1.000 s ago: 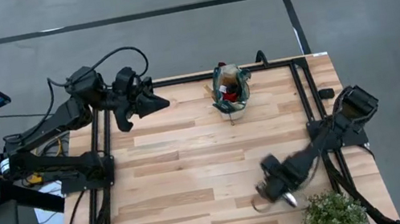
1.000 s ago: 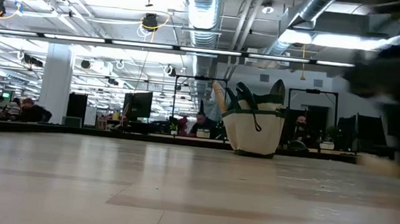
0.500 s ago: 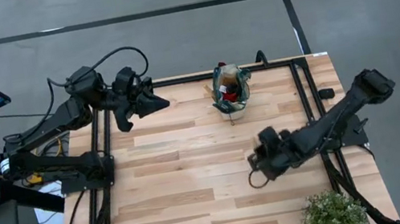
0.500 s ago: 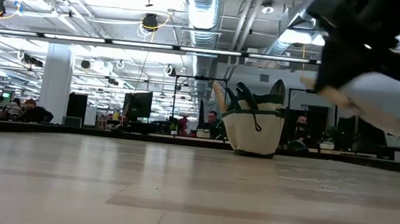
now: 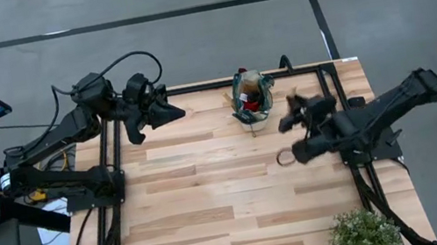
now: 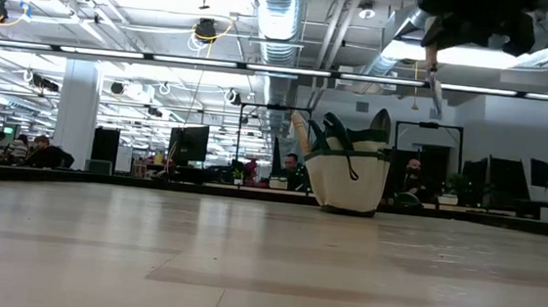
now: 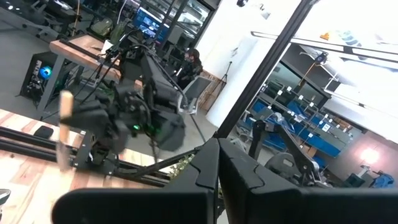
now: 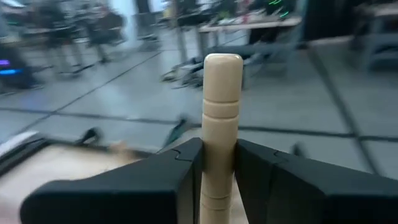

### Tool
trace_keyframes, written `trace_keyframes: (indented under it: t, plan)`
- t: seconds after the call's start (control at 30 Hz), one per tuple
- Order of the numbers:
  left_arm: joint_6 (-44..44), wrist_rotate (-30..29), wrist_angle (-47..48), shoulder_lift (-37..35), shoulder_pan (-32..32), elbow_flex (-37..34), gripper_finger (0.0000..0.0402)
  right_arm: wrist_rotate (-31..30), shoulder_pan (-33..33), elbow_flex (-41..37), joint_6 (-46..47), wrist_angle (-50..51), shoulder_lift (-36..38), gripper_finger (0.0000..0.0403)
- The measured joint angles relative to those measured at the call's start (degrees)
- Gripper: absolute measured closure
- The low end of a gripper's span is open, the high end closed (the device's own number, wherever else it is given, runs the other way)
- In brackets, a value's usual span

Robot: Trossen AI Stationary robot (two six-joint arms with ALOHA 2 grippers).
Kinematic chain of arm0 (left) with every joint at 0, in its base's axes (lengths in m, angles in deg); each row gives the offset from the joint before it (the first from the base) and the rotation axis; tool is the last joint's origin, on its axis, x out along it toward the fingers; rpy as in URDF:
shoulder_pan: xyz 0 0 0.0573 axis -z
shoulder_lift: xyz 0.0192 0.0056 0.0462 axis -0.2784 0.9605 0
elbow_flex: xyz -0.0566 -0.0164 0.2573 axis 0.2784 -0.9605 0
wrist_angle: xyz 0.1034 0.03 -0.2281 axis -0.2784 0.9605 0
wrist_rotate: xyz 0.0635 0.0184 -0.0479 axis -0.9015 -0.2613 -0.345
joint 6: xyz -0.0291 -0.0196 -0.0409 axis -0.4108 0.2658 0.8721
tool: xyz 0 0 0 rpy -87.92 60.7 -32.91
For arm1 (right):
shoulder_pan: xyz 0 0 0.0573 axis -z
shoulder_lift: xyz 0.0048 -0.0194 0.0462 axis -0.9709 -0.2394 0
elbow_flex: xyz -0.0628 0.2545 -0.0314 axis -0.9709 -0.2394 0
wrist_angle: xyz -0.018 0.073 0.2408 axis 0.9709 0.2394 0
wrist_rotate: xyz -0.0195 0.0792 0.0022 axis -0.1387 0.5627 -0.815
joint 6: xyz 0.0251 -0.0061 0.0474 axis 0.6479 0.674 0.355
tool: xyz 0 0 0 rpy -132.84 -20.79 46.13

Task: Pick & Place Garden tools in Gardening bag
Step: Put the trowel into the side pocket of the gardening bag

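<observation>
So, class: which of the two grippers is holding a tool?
The right gripper, clamped on a wooden handle near the bag; the left gripper is shut, empty.

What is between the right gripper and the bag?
Nothing but bare table, seen in the high view. The right gripper, shut on a wooden-handled tool, hangs just beside the bag.

Tool's wooden handle (image 8: pixel 222 124) cut off at the bottom edge; metal head hidden. Right arm blurred in the left wrist view. Things inside the bag (image 5: pixel 251 99) too small to tell apart. People far behind too small.
</observation>
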Motion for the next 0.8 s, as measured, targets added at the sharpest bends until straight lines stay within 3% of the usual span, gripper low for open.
trace_keyframes:
  t: [0.2, 0.33, 0.53, 0.67, 0.8]
  plan:
    - [-0.09, -0.05, 0.0, 0.0, -0.02, 0.0, 0.0394, 0.47, 6.33, 0.0, -9.22, -0.38, 4.63, 0.0345]
    - [-0.09, -0.84, 0.0, 0.0, -0.02, 0.0, 0.0394, 5.49, 8.51, 0.0, -24.2, -10.65, 7.91, 0.0345]
    - [-0.11, -0.92, 0.0, 0.41, -0.02, 0.0, 0.0394, 31.35, 16.61, 0.02, -62.95, -38.83, 8.23, 0.0345]
    - [-0.11, -0.92, -0.11, 0.81, -0.02, 0.0, 0.0394, 40.88, 23.93, -1.07, -74.19, -50.71, 7.71, 0.0345]
    - [-0.06, -0.9, -0.16, 0.81, -0.02, 0.0, 0.0394, 52.58, 30.99, -6.5, -76.81, -62.52, 8.55, 0.0345]
